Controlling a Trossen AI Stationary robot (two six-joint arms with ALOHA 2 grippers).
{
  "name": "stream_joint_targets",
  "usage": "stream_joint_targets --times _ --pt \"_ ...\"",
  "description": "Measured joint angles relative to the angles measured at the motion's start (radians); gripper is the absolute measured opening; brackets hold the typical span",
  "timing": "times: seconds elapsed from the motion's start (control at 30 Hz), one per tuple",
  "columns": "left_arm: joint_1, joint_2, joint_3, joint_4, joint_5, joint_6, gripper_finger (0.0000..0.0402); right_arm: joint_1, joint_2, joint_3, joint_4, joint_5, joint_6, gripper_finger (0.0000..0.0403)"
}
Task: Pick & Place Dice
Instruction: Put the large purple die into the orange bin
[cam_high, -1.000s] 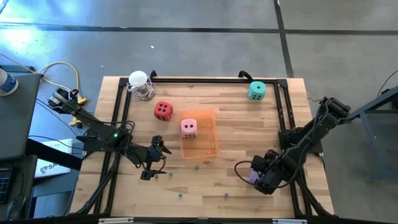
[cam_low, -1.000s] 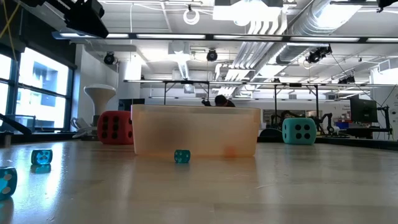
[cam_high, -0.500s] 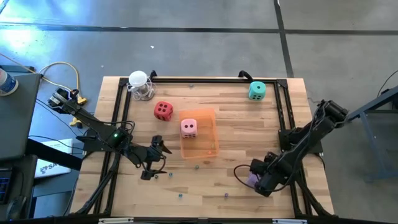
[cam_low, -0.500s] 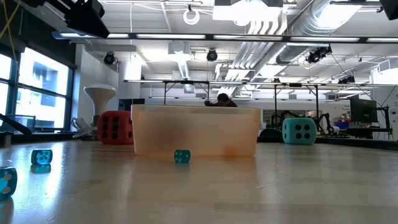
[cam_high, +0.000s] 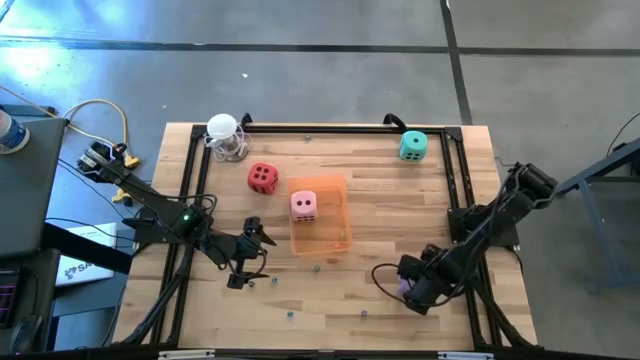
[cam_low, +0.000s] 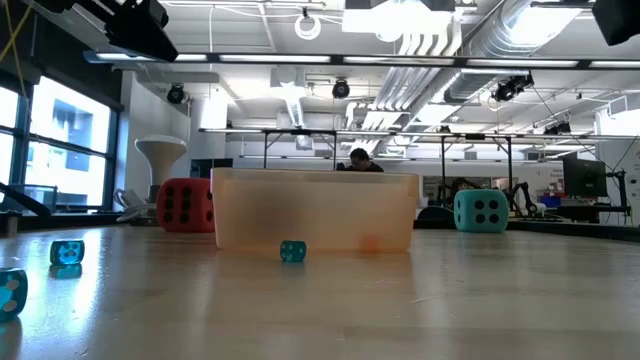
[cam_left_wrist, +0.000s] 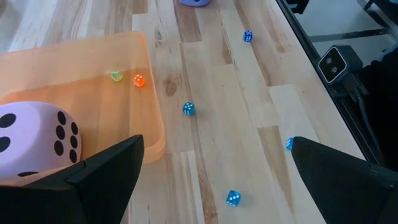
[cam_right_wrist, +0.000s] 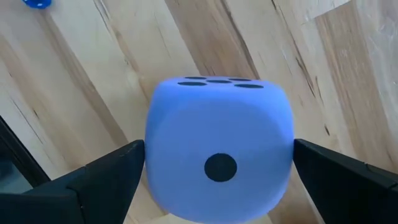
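The right gripper (cam_right_wrist: 217, 186) is spread wide with the purple die (cam_right_wrist: 219, 165) between its fingers, which stand clear of the die's sides; the die rests on the wooden surface (cam_high: 400, 200) near its front right corner. The left gripper (cam_high: 250, 255) is released, holding nothing, just beside the orange tray (cam_high: 335, 235). The pink die (cam_high: 304, 205) sits inside this tray. The red die (cam_high: 263, 178) lies just behind the tray's left corner. The teal die (cam_high: 413, 146) lies at the far right.
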Motion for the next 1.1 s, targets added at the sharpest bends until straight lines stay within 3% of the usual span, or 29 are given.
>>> stream_joint_targets --times 1.1 --pt "0.000 0.000 0.000 0.000 -0.012 0.000 0.0399 -0.002 0.021 -0.001 0.103 -0.015 -0.021 0.0398"
